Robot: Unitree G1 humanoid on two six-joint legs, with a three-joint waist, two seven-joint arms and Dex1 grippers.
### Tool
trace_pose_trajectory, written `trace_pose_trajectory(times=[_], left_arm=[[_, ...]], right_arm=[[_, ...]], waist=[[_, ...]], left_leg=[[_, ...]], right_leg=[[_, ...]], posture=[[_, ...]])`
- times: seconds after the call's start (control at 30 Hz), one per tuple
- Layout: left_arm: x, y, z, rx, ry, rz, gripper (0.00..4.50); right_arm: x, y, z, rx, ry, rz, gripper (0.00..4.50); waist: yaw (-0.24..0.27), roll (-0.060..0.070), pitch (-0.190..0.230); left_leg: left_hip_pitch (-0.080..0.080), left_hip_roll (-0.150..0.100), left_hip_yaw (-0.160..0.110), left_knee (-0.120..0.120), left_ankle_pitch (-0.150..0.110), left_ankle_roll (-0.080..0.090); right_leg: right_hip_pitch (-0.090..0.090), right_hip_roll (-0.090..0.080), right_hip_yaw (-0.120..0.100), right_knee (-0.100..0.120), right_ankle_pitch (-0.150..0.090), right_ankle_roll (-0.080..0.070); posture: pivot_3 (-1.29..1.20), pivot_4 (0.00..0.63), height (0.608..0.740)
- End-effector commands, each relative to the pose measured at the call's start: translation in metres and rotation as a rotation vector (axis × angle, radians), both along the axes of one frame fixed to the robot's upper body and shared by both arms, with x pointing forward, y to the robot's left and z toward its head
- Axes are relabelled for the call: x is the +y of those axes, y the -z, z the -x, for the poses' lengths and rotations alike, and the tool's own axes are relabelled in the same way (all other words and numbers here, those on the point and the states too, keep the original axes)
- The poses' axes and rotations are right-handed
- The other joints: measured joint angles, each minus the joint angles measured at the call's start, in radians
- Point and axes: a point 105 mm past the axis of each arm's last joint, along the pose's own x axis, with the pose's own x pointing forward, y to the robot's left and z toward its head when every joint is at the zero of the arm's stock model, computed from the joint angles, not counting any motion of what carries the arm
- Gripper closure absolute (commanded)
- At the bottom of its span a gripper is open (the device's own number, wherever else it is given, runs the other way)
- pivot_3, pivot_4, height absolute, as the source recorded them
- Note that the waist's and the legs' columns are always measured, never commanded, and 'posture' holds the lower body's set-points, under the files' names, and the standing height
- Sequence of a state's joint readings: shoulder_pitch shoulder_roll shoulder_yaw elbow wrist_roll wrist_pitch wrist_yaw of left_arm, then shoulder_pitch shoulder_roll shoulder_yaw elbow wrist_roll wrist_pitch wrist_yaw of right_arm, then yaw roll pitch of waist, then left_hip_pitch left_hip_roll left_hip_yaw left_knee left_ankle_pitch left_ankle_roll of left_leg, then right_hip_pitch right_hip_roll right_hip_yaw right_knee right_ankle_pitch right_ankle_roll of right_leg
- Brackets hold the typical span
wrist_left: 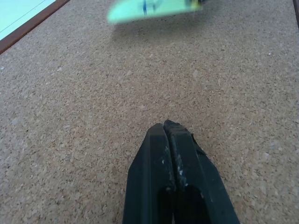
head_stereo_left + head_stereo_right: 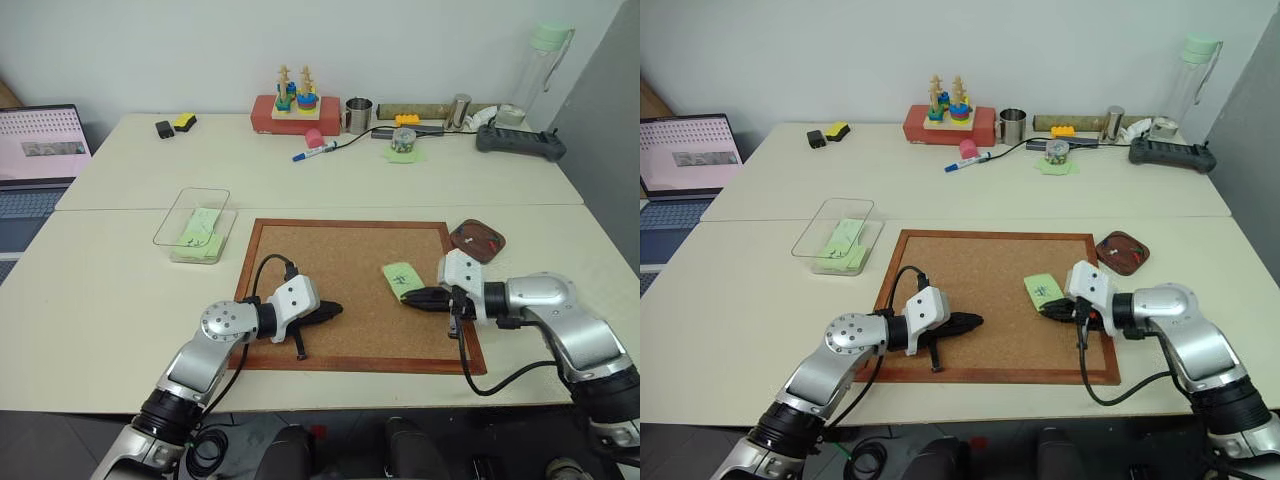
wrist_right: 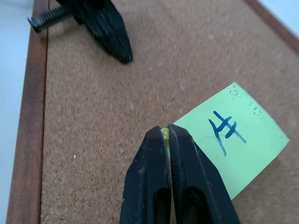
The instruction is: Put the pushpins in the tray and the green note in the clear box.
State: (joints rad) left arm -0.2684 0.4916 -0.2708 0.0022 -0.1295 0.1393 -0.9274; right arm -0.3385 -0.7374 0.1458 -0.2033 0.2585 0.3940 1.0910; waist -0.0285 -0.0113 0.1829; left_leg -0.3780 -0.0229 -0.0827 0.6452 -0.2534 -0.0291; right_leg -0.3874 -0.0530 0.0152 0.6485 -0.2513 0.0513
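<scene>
Pale green paper is what I have between my right gripper's (image 3: pixel 164 135) fingers, which are pressed together on one edge of the green note (image 3: pixel 233 140), the one with the dark handwritten mark at its centre. In the left eye view the note sits over the cork board (image 2: pixel 340 262) at about three o'clock from the board's middle, its free side tilted up off the cork. My left gripper (image 1: pixel 164 128) has its fingers shut on nothing, hovering low over the board a little toward eight o'clock from its middle.

The note will handle as almost weightless and floppy (a single sheet, I judge), so it will droop and flutter from wherever I pinch it. An edge grip like this one is the sensible hold, since the flat face gives nothing to grasp; the risk is that thin paper slides out or creases if I swing fast.

The clear box (image 2: pixel 190 229) lies well apart at ten o'clock from the board, with other green paper already inside. The tray (image 2: pixel 478 240) sits just off the board's corner at two o'clock, with small things in it that I take for the pushpins (image 2: pixel 1124 253), too tiny to be sure.
</scene>
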Motion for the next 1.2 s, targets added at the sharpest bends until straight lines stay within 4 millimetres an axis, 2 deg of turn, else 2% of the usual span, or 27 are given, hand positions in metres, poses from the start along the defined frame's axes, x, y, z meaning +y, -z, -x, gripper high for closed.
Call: trace_pose_trajectory(times=[0.03, 0.07, 0.23, 0.3, 0.53, 0.73, 0.9, 1.03, 1.2], left_arm=[[0.003, 0.002, -0.003, 0.111, -0.068, 0.065, 4.5], [0.002, -0.005, -0.004, 0.13, -0.081, 0.107, 4.5], [-0.007, -0.043, 0.001, 0.328, -0.088, 0.394, 3.62], [-0.01, -0.052, 0.004, 0.403, -0.084, 0.476, 3.25], [-0.034, -0.062, 0.004, 0.573, -0.1, 0.655, 1.93], [-0.053, -0.073, -0.013, 0.712, -0.135, 0.836, 0.83], [-0.065, -0.081, -0.017, 0.751, -0.102, 0.877, 0.83], [-0.074, -0.08, -0.018, 0.749, -0.096, 0.857, 0.83], [-0.078, -0.075, -0.021, 0.742, -0.118, 0.85, 1.72]], right_arm=[[0.002, -0.021, 0.001, -0.072, -0.025, -0.009, 4.44], [0.002, -0.022, 0.001, -0.084, -0.025, -0.005, 4.44], [0.004, -0.028, -0.001, -0.176, -0.047, 0.043, 4.5], [0.005, -0.029, -0.003, -0.218, -0.056, 0.065, 4.5], [0.009, -0.037, -0.007, -0.332, -0.069, 0.063, 4.5], [0.019, -0.04, -0.003, -0.456, -0.147, 0.116, 4.5], [0.025, -0.042, 0.0, -0.499, -0.188, 0.132, 4.5], [0.028, -0.043, 0.001, -0.522, -0.211, 0.143, 4.5], [0.033, -0.045, 0.002, -0.542, -0.234, 0.145, 4.5]], waist=[[0.001, 0.0, 0.0], [0.001, 0.0, 0.0], [-0.001, -0.002, 0.001], [-0.001, -0.002, 0.002], [0.0, -0.004, 0.003], [0.003, -0.005, 0.003], [0.001, -0.005, 0.003], [0.003, -0.005, 0.003], [0.003, -0.005, 0.003]], left_leg=[[0.0, 0.0, 0.0, 0.0, 0.0, 0.0], [0.0, 0.0, 0.0, 0.0, 0.0, 0.0], [-0.002, 0.0, 0.0, 0.001, 0.0, 0.0], [-0.003, 0.0, -0.001, 0.0, 0.0, 0.0], [-0.002, 0.0, -0.001, 0.0, 0.0, 0.0], [-0.002, -0.001, -0.001, 0.001, 0.0, -0.001], [-0.002, -0.001, 0.0, 0.001, 0.0, -0.001], [-0.003, -0.001, 0.0, 0.001, 0.0, -0.001], [-0.002, -0.001, 0.0, 0.001, 0.001, -0.001]], right_leg=[[0.0, 0.0, 0.0, 0.0, 0.0, 0.001], [0.0, 0.0, 0.0, 0.0, 0.0, 0.001], [-0.001, 0.0, 0.0, 0.0, -0.001, 0.002], [-0.002, 0.0, -0.001, 0.0, 0.0, 0.002], [-0.002, 0.0, -0.001, 0.0, 0.001, 0.0], [-0.001, 0.0, -0.001, 0.0, 0.001, -0.001], [-0.001, 0.0, 0.0, -0.001, 0.002, -0.001], [-0.001, 0.0, 0.0, -0.001, 0.002, -0.001], [-0.001, 0.0, 0.0, -0.001, 0.002, -0.001]], posture=[[0.0, 0.15, 0.74], [0.0, 0.15, 0.74], [0.0, 0.15, 0.74], [0.0, 0.15, 0.74], [0.0, 0.15, 0.74], [0.0, 0.15, 0.74], [0.0, 0.15, 0.74], [0.0, 0.15, 0.74], [0.0, 0.15, 0.74]])
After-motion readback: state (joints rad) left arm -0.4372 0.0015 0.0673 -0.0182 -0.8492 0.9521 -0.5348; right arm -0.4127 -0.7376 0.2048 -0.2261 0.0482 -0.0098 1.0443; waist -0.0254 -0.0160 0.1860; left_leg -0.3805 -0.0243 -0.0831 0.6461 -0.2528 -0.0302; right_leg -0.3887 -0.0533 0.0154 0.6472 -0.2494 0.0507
